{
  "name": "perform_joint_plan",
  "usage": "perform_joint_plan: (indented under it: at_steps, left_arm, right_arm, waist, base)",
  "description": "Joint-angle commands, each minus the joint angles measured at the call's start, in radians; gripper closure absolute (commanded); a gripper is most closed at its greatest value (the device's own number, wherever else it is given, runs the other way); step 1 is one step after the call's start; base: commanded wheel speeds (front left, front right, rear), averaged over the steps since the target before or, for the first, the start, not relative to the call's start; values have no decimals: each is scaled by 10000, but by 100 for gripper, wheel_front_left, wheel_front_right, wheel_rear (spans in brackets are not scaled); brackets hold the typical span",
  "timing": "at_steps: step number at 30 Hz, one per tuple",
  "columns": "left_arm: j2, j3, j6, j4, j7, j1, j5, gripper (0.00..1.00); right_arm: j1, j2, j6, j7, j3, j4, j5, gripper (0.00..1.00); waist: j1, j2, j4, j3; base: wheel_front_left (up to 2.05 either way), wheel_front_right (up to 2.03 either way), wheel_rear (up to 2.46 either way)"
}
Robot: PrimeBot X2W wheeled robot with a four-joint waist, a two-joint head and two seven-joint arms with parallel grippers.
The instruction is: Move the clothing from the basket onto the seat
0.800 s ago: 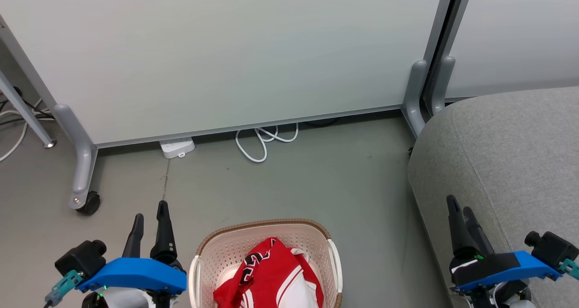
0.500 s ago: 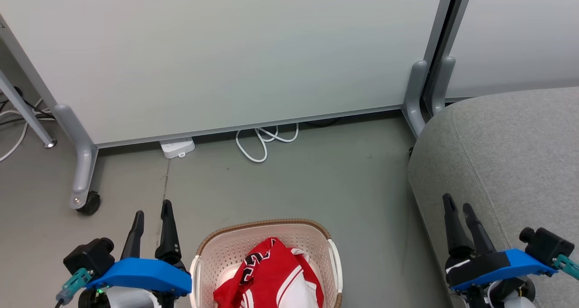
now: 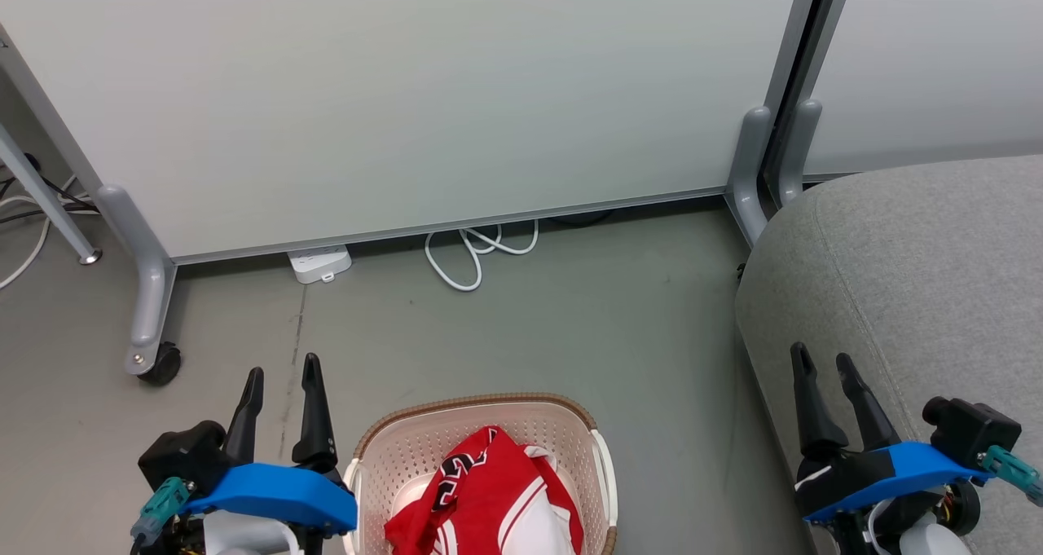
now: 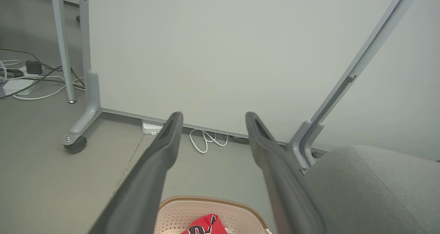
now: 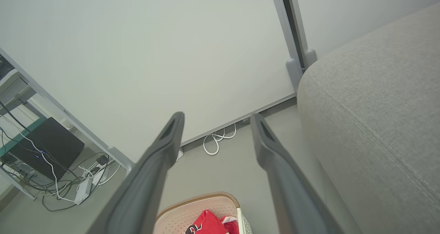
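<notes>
Red cloth with white stripes and black lettering, the clothing [image 3: 489, 498], lies heaped inside the basket [image 3: 481, 403] at the bottom middle of the head view. The lower part of the heap is cut off by the picture's edge, so I cannot tell how many garments are there. The basket is cream plastic with many small holes, a brown rim and white handles at its sides, and it stands on the grey floor [image 3: 570, 335].

To the robot's right is the seat [image 3: 921, 294], light-grey fabric with a rounded corner and a seam line. It is near the basket, with a strip of floor between them.

The left gripper [image 3: 283, 366] hovers just beside the left side of the basket. Its two dark fingers are spread apart and hold nothing. In the left wrist view the basket rim and a bit of the red cloth show low between these fingers.

The right gripper [image 3: 821, 353] is at the lower right of the head view, in front of the near edge of the seat. Its fingers are also parted and empty, and they touch neither the cloth nor the basket.

Behind everything stands a large white panel [image 3: 407, 90] on grey legs, one with a black castor [image 3: 159, 366]. At its foot lie a white power strip [image 3: 319, 263] and a looped white cable [image 3: 477, 253]. The right wrist view also shows a black box [image 5: 51, 146] with many wires far to the left.
</notes>
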Motion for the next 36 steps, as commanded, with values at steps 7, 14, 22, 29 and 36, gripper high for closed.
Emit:
perform_joint_plan:
  at_steps: [7,14,22,29,36]
  left_arm:
    - [18,-75,87,29,-237,-246,810,0]
    - [-23,-128,44,122,-404,-242,1334,0]
    - [-75,-112,36,181,-571,-218,1910,0]
    - [-102,-175,36,277,-719,-254,2492,0]
    - [-126,-230,97,326,-835,-299,3077,0]
  right_arm:
    - [-218,-78,18,-191,15,14,-929,0]
    - [-245,-81,20,-301,53,72,-1552,0]
    - [-262,-84,21,-416,-6,66,-2328,0]
    - [-276,-87,22,-461,-27,18,-2961,0]
    - [-275,-89,23,-535,-11,16,-3480,0]
  waist:
    - [-1,0,6,-3]
    - [-1,0,18,-22]
    - [-1,0,18,-38]
    - [-1,0,13,-11]
    - [-1,0,17,25]
  base:
    - [0,0,0]
    - [0,0,0]
    - [0,0,0]
    - [0,0,0]
    - [0,0,0]
